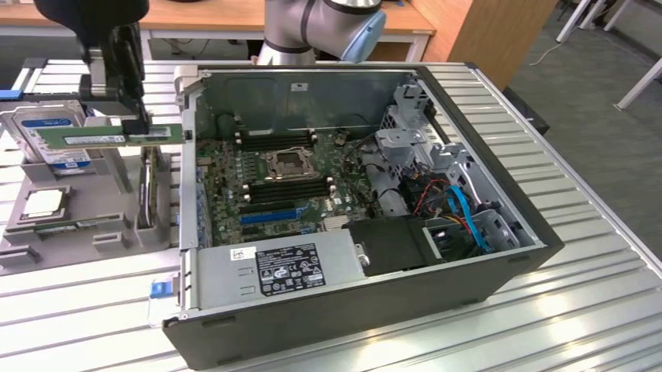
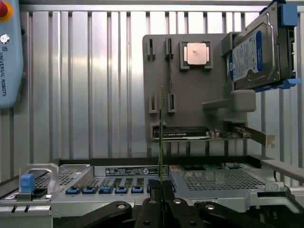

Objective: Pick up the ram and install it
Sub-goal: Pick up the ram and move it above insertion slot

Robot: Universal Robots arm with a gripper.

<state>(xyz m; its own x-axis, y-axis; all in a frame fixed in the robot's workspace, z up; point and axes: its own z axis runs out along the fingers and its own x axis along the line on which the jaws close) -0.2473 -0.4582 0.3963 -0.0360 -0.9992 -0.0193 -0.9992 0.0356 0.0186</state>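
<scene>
Hand [image 1: 132, 125] grips ram [image 1: 88, 139] beside hard drive [image 1: 43, 122]; case wall [image 1: 187, 203] near.

Your black gripper [image 2: 162, 197] hides the gripped part of the thin green ram stick [image 2: 162, 142]. You cannot read the black-and-white power-supply label [image 1: 293, 269].

There is one robot arm [image 1: 321, 23] with one gripper [image 1: 135, 128]. There are two rams [image 1: 104, 139], thin green sticks. There is one hard drive [image 1: 46, 132] with a blue and white label. There is one square silver processor chip [image 1: 43, 203]. There is one grey holder [image 2: 190, 104] and one open computer case [image 1: 497, 263]. Inside the case is one silver power box [image 1: 279, 267]. There is one worktop [image 1: 579, 310].
</scene>
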